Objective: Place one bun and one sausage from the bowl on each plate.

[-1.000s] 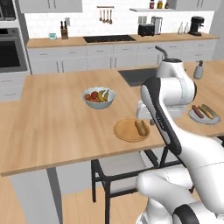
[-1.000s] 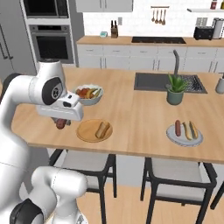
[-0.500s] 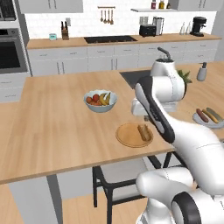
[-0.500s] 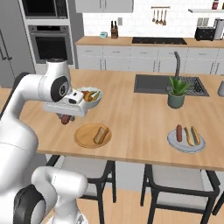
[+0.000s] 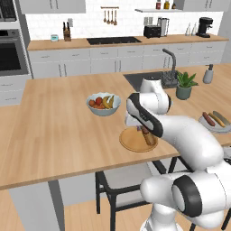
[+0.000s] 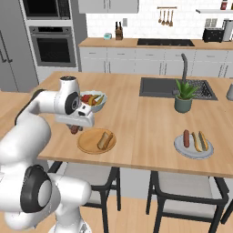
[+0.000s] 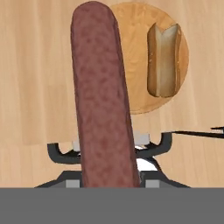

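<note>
My gripper is shut on a dark red sausage, which hangs just above the counter beside the wood plate, near the counter's front edge. In the hand view the sausage stands large in the middle and hides the fingertips. Past it is the wood plate with a split bun lying on it. The bun rests right of the plate's centre. The grey-white plate holds a sausage and a bun. The dark bowl is out of view.
A pale fruit bowl stands just behind the gripper. A sink with a tap and a potted plant are further right. Dark chairs stand under the counter's front edge. The arm covers part of the wood plate.
Both base views have shifted, so the base drove. The gripper with the sausage has come lower and closer to the wood plate.
</note>
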Robot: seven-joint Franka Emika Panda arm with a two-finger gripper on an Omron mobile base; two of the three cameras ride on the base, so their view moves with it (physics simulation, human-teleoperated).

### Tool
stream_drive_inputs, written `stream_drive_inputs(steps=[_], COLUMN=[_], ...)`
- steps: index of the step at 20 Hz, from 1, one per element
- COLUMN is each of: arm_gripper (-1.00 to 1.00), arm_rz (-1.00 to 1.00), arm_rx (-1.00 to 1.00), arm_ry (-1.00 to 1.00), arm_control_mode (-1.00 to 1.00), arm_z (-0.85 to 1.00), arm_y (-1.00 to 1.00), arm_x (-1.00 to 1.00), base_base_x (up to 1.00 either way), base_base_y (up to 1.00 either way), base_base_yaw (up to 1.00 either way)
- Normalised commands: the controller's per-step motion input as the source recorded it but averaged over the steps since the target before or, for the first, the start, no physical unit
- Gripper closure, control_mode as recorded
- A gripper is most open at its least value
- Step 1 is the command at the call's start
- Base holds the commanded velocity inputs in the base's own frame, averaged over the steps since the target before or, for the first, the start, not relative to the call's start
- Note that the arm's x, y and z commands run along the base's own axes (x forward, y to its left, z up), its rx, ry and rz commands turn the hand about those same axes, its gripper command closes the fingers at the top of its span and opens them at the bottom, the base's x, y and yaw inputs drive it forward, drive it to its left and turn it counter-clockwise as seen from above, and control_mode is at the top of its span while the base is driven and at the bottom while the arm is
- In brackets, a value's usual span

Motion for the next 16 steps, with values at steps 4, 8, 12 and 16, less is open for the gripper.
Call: stream_drive_inputs(steps=[4, 8, 12, 16], arm_gripper=[1.00, 1.00, 1.00, 1.00], arm_rz=[0.00, 0.00, 0.00, 0.00], arm_rx=[0.00, 0.00, 0.00, 0.00], arm_ry=[0.00, 0.00, 0.00, 0.00], arm_control_mode=[-1.00, -1.00, -1.00, -1.00], arm_z=[-0.67, -0.50, -0.43, -0.39], arm_y=[-0.02, 0.00, 0.00, 0.00], arm_x=[0.57, 0.54, 0.39, 0.37], base_base_x=[0.00, 0.00, 0.00, 0.00], base_base_y=[0.00, 0.00, 0.00, 0.00], base_base_yaw=[0.00, 0.00, 0.00, 0.00])
